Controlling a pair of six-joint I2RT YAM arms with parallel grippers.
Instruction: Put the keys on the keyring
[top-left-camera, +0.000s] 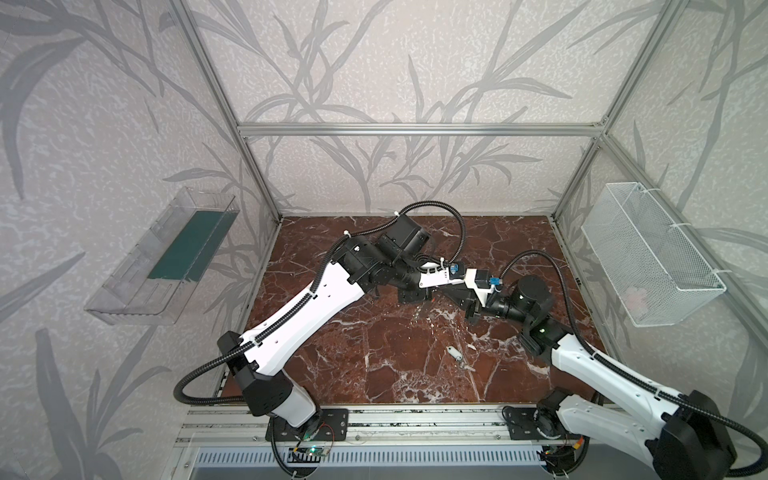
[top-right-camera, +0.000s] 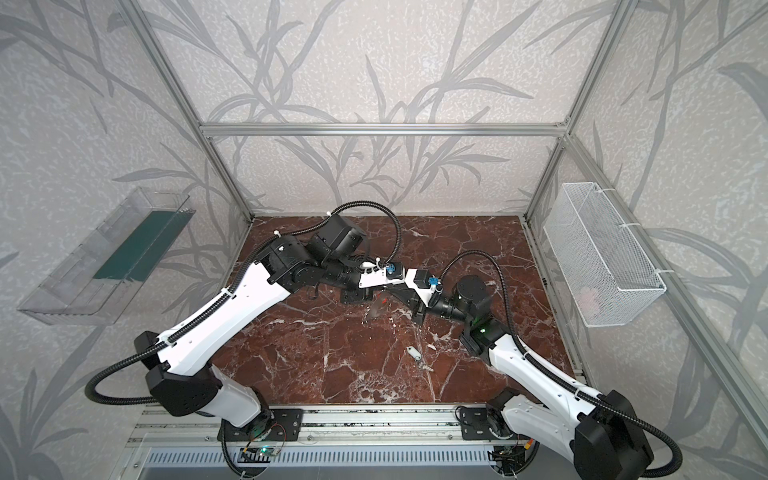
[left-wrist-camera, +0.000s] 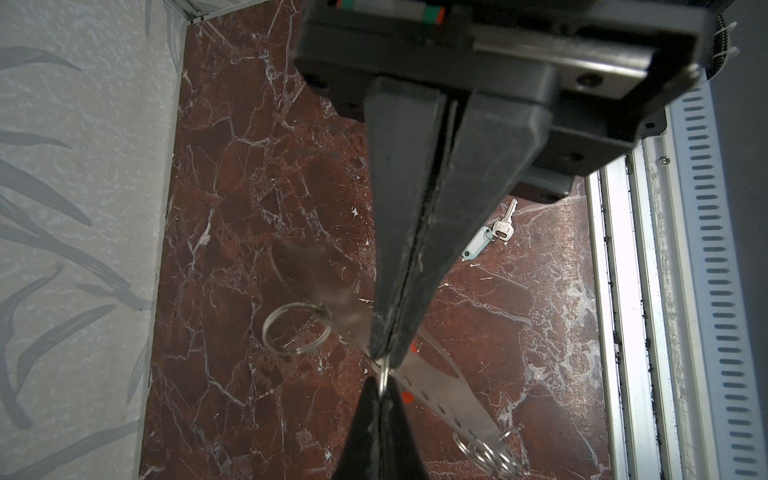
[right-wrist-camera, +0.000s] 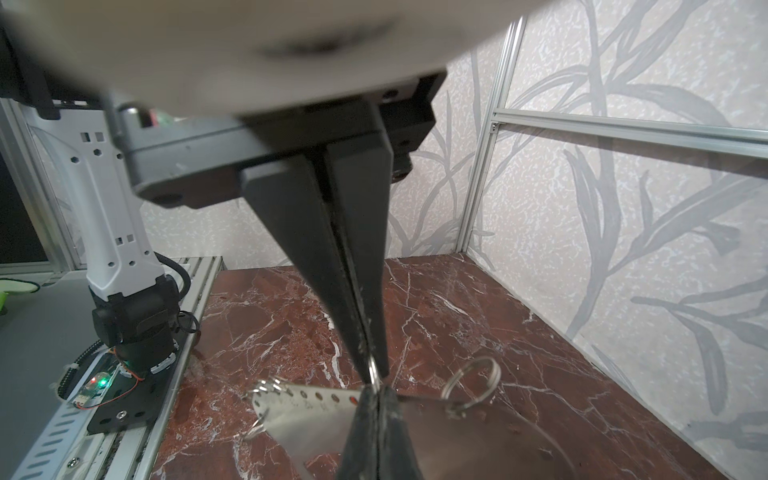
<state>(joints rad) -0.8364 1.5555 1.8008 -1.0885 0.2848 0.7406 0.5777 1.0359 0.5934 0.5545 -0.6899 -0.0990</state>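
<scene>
Here, left gripper (left-wrist-camera: 384, 362) fingers (left-wrist-camera: 399, 187) clamp keyring (right-wrist-camera: 307, 419), right gripper (right-wrist-camera: 372, 372) fingers (right-wrist-camera: 316, 249) pinch split ring (left-wrist-camera: 384, 376); best steady keyring while threading.

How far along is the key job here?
Done: nothing clearly on yet. In hand: the left end effector is shut on the keyring, held off the table; the right end effector is shut on a small ring at its edge, with a red tag beside the tips; threaded or not, I cannot tell. Left: the white-tag key lies loose on the table.
</scene>
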